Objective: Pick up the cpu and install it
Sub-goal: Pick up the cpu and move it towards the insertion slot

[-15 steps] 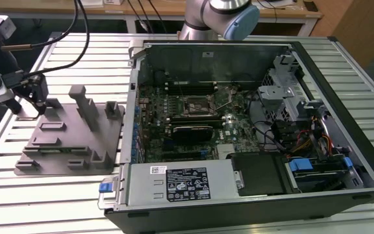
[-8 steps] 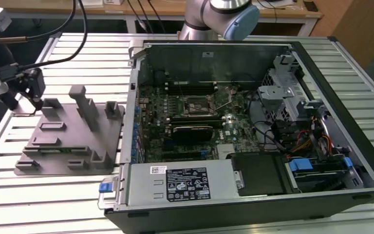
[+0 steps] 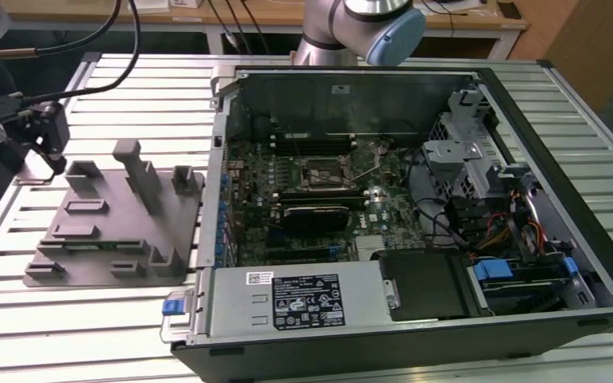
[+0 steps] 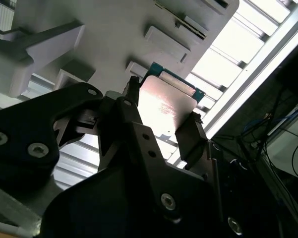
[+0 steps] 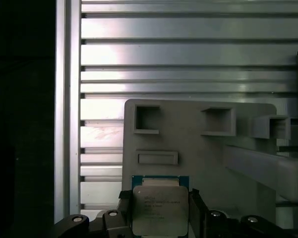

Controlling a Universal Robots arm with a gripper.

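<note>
Fingers [image 4: 191, 136] of the gripper [image 4: 162, 113] clamp the cpu [image 5: 160, 210] by two opposite edges, silver top showing in both wrist views, held at the edge of the grey fixture plate [image 3: 115, 239], at its eleven o'clock in the exterior view, with the open computer case [image 3: 338, 100] at the plate's three o'clock.

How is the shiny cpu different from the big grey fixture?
The cpu is shiny silver; the grey fixture is dull. The cpu is small and flat; the grey fixture is bigger, with blocks sticking up. The gripper clamps the cpu; the grey fixture lies on the table. Both have straight edges.
</note>
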